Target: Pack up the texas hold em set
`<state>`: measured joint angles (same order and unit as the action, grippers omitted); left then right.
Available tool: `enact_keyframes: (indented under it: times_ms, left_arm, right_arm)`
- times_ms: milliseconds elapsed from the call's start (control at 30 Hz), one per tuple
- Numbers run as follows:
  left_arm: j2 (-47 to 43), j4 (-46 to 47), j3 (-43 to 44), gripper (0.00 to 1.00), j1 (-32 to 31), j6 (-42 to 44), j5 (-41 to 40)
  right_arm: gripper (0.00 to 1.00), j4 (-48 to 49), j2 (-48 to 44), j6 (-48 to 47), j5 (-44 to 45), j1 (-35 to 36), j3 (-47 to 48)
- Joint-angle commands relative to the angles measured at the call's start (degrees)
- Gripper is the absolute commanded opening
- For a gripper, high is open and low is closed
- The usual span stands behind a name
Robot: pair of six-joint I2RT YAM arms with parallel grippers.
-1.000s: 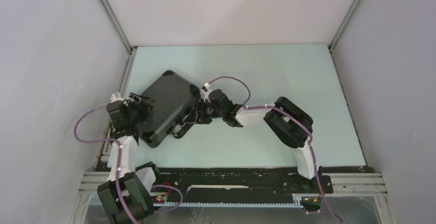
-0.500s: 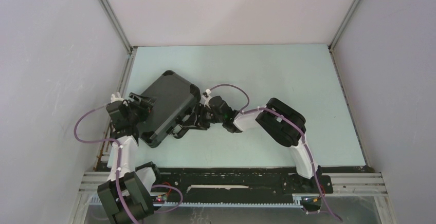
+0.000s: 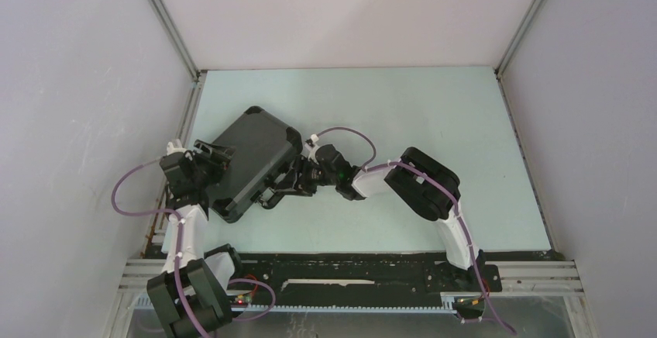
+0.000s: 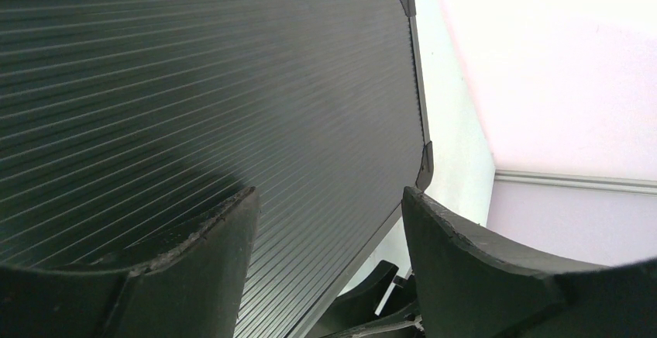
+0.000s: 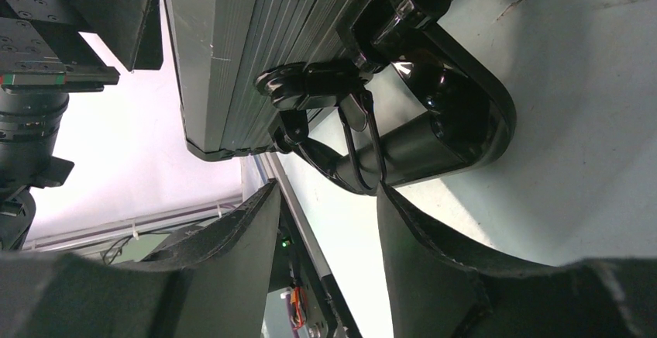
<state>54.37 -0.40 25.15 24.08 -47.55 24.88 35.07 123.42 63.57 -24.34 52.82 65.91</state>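
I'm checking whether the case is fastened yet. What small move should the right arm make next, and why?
Probably ease the right pincer forward onto the latch and press it flat. The case lies closed, but the latch's wire loop seems to hang loose beside the handle, and the open pincer sits just short of it. The left pincer is at the opposite edge.

Table top is pale mint green, matte and evenly lit, with faint scuffs close up. White panels enclose three sides: back wall, left wall, right wall. An aluminium post rises at the far left corner. A black strip and an aluminium rail run along the near edge. Light is diffuse and shadows are soft.
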Motion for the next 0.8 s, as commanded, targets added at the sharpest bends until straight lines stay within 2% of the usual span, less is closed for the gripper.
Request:
enact_keyframes:
  times_ms: [0, 367, 567, 767]
  left_arm:
    - [2.4, -10.7, -3.1, 0.75, 1.7, 3.8, -5.4]
    - [2.7, -10.6, -3.1, 0.75, 1.9, 3.7, -5.3]
    - [2.7, -10.5, -3.1, 0.75, 1.9, 3.7, -5.4]
    - [2.5, -10.5, -3.2, 0.75, 2.1, 3.8, -5.5]
  right_arm:
    - [0.59, 0.7, -1.0, -1.5, 3.2, 0.2, -1.1]
    - [0.57, 3.5, -0.6, -0.9, 2.3, -0.5, -2.2]
    - [0.50, 7.6, 0.7, 0.9, 0.7, -0.3, -1.8]
    - [0.51, 8.6, 1.6, 2.1, 0.1, -0.2, -0.7]
